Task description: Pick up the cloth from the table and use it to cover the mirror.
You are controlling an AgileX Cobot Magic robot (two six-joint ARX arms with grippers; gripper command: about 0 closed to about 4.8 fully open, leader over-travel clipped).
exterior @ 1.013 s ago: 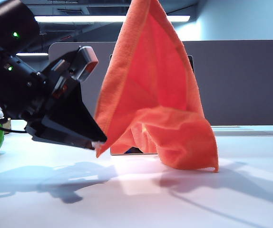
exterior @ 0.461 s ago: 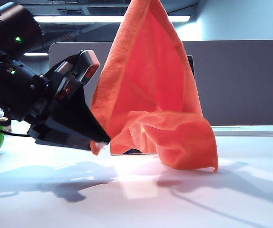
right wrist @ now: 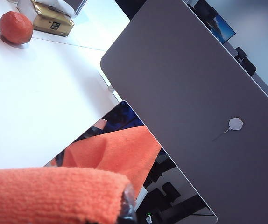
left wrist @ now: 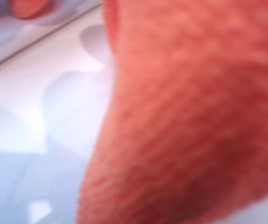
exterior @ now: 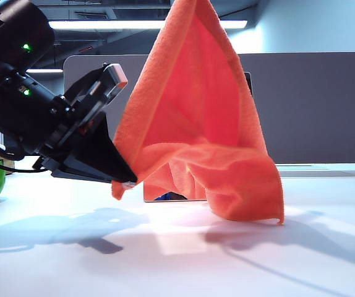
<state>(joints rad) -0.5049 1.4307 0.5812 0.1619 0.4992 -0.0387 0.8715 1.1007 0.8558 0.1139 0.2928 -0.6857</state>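
1. The left gripper sits low over the table, its jaws closed on the lower corner of the cloth; the pinch itself is mostly hidden behind its dark body.
2. In the left wrist view the cloth fills most of the frame as an orange blur, and the fingers cannot be made out.
3. The right gripper is out of the exterior view above the cloth's peak; its wrist view shows only a dark fingertip at the frame edge, clamped shut on a fold of cloth.
4. The cloth hangs from there, draping in front of the mirror.
5. Beyond that gripper, the mirror reflects orange fabric and stands before a grey partition.
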